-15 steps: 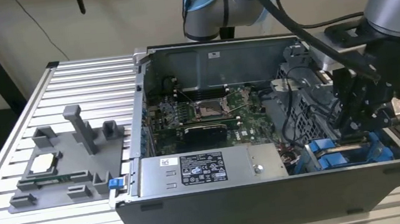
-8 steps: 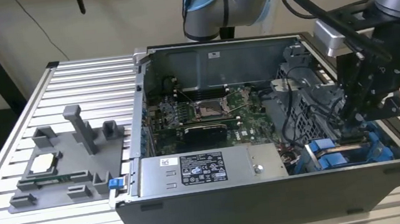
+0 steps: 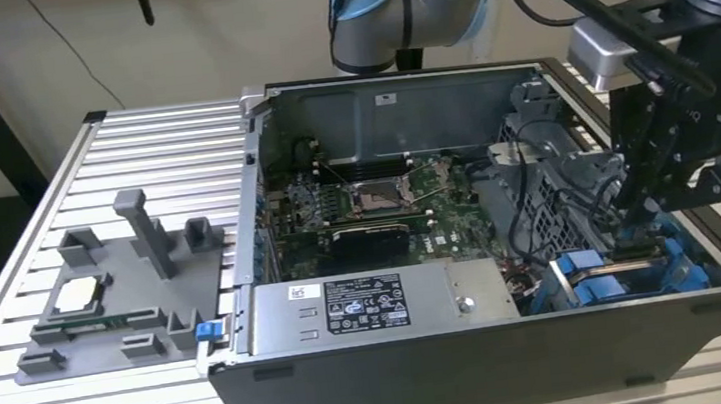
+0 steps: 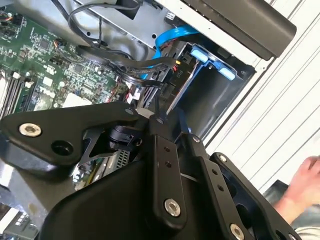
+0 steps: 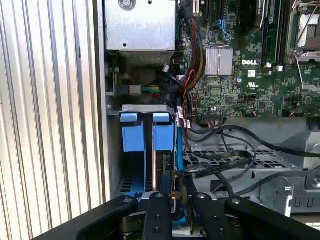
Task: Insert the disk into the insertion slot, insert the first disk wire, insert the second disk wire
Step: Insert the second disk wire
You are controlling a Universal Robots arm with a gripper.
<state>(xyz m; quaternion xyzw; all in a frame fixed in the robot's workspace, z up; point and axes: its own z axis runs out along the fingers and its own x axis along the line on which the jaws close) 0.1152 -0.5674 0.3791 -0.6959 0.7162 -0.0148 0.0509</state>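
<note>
Between the fingers [image 5: 159,215], which are set wide, the thin edge of the disk [image 5: 167,170] is seen standing on edge, and it is not pinched by them. Straight ahead of the fingertips the disk is already partly down in the slot [image 5: 145,165] of the drive cage, flanked by two blue tabs [image 5: 132,135].

For the step to be done well, the disk is best kept square to the slot walls and pressed along the slot's own line, so the blue frame is not jammed. Black cables [image 5: 220,165] are draped just beside the gripper [image 5: 181,200] and should be kept from being trapped under the disk.

The gripper [image 3: 635,228] is lowered into the open computer case [image 3: 488,390] at its front corner, on the exterior view's right. Held in the case beyond the fingers are the green motherboard [image 5: 250,75] and a grey power supply [image 3: 372,306]. Outside the case, a grey parts tray [image 3: 42,361] is set on the slatted table [image 3: 87,402], with a small chip [image 3: 78,295] lying on it. A person's hand [image 4: 302,187] is seen off to one side in the second wrist view.
</note>
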